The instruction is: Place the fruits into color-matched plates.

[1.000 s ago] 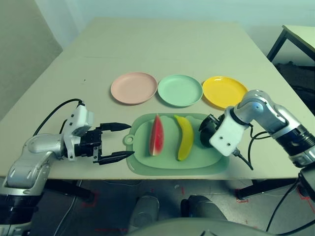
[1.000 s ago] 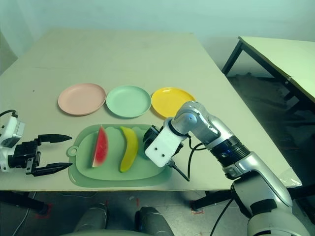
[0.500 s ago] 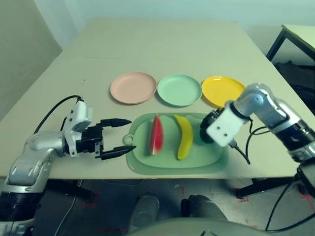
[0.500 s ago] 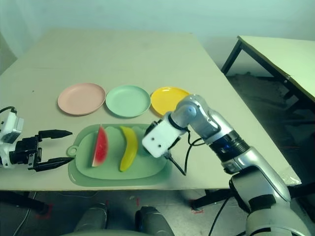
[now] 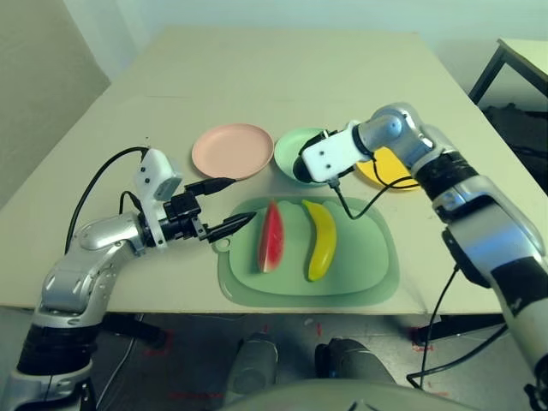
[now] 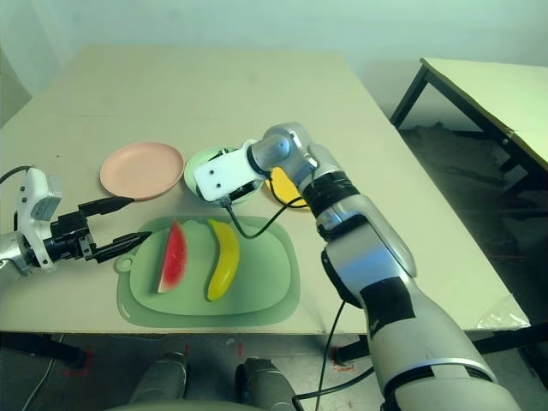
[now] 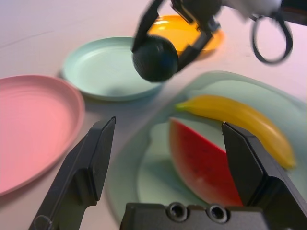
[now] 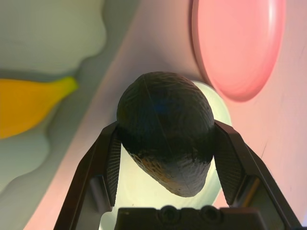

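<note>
My right gripper (image 5: 301,164) is shut on the small dark green avocado (image 8: 165,129) and holds it just above the mint green plate (image 5: 285,147). The pale pink plate (image 5: 232,151) lies left of the green one and the yellow plate (image 7: 175,33) right of it, partly behind my right forearm. The red watermelon wedge (image 5: 271,237) and the yellow banana (image 5: 321,238) lie side by side on the pale green tray (image 5: 368,274). My left gripper (image 5: 242,199) stands open at the tray's left end, pointing at the watermelon with nothing between its fingers.
The tray's small ring handle (image 5: 224,244) sits just below my left gripper's lower finger. A black cable (image 5: 360,205) hangs from my right wrist over the tray's far right corner. A second table (image 6: 497,94) stands off to the right. The tabletop's far half is bare.
My right arm has carried the avocado from the tray's right end up and left to above the green plate. My left gripper has moved forward and a little right, toward the pink plate, still open.
</note>
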